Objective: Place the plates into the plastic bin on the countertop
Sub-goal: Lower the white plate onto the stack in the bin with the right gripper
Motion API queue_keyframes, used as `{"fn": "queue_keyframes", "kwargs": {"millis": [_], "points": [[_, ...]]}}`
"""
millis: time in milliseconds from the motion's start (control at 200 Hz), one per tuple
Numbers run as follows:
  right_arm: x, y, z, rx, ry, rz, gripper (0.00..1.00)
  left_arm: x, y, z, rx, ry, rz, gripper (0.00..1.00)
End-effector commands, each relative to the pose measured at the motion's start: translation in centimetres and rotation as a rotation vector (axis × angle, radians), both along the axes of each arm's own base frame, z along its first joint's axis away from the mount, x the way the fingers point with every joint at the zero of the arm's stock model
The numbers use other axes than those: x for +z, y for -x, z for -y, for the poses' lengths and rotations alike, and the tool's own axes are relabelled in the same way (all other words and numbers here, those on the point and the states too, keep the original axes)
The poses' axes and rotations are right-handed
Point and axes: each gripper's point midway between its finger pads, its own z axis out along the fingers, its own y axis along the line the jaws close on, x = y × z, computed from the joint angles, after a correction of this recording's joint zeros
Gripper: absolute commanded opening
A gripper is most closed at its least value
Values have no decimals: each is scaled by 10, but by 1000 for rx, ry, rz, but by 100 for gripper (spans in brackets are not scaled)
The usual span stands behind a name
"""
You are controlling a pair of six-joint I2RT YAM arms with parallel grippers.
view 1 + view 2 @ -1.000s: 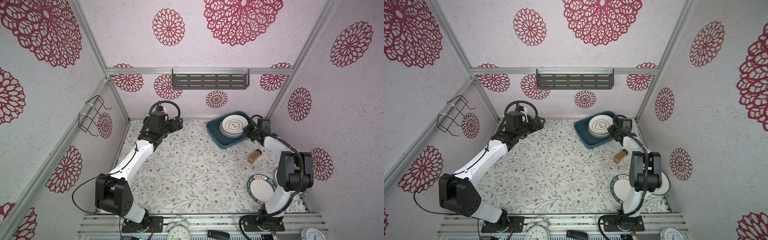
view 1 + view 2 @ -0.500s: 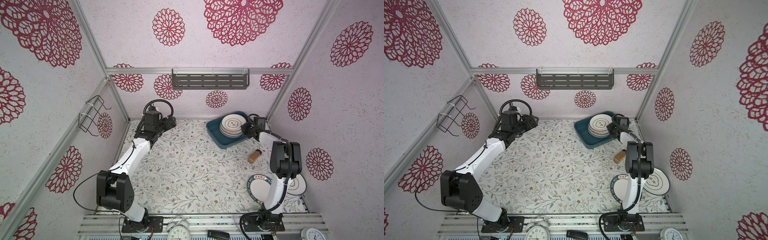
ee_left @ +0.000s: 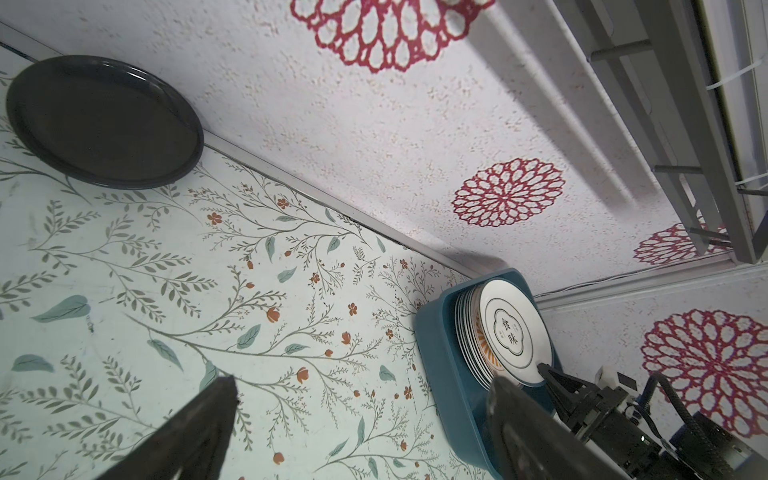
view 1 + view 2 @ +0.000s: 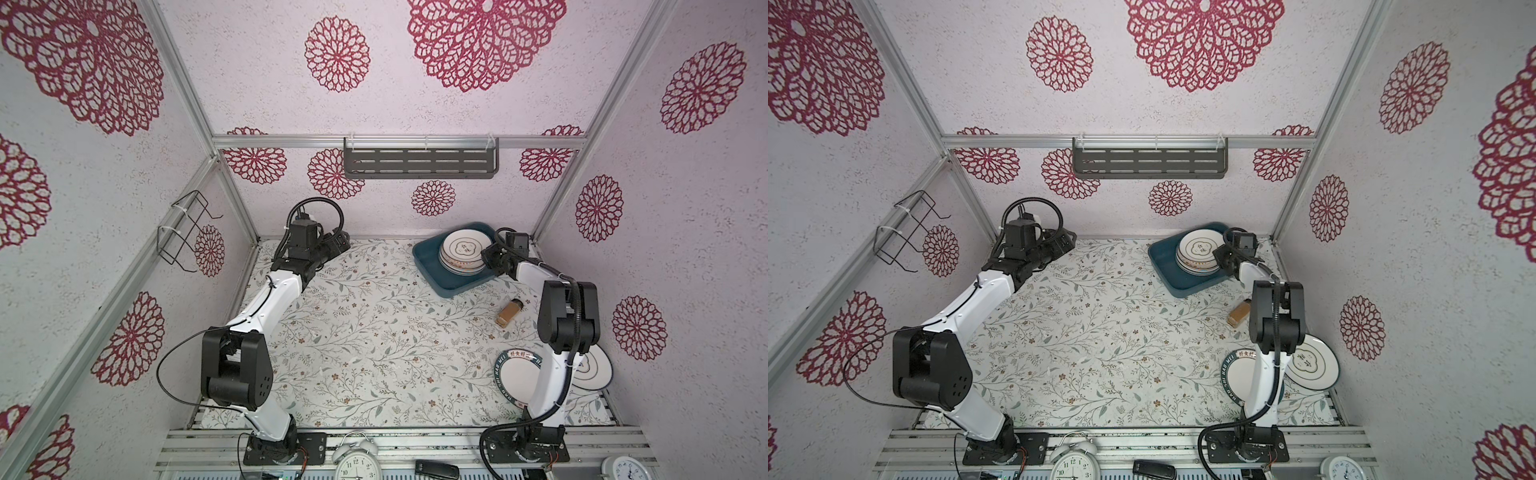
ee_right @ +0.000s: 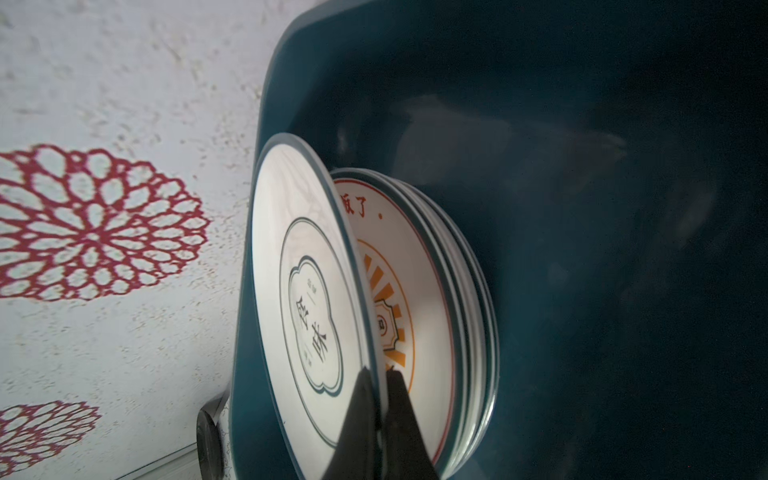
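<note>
**Right claw clamped on plate at bin**

Right claw [image 5: 376, 374] pinches the rim of a cloud-outline plate [image 5: 307, 291], tilted, gripped edge raised off the plate stack [image 5: 457, 291]. The stack sits in the plastic bin [image 4: 428, 266], far right on the bench [image 4: 374, 332]. Sunburst plate [image 5: 399, 291] is next under it. Left claw [image 3: 361, 382] is spread wide, holding nothing, far left; black plate [image 3: 104, 124] lies near it by the far wall. Near right: teal-rimmed plate [image 4: 515, 374], flat on the bench, and second cloud plate [image 4: 1312, 361], leaning against the right wall. Brown jar [image 4: 509, 311] lies on its side between them and the bin.
</note>
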Motion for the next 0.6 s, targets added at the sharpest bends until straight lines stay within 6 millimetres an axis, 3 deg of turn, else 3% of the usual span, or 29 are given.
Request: {"fn": "queue_keyframes", "kwargs": {"millis": [0,275,590], "points": [[25,-9,-5,25,3,54,0,15,-11,2,-14,23,48,97],[22,-8,-12,44,-3,31,4,13,-16,6,-36,55,49,97],[22,-1,-14,68,16,-20,31,5,-18,8,-46,75,42,97]]}}
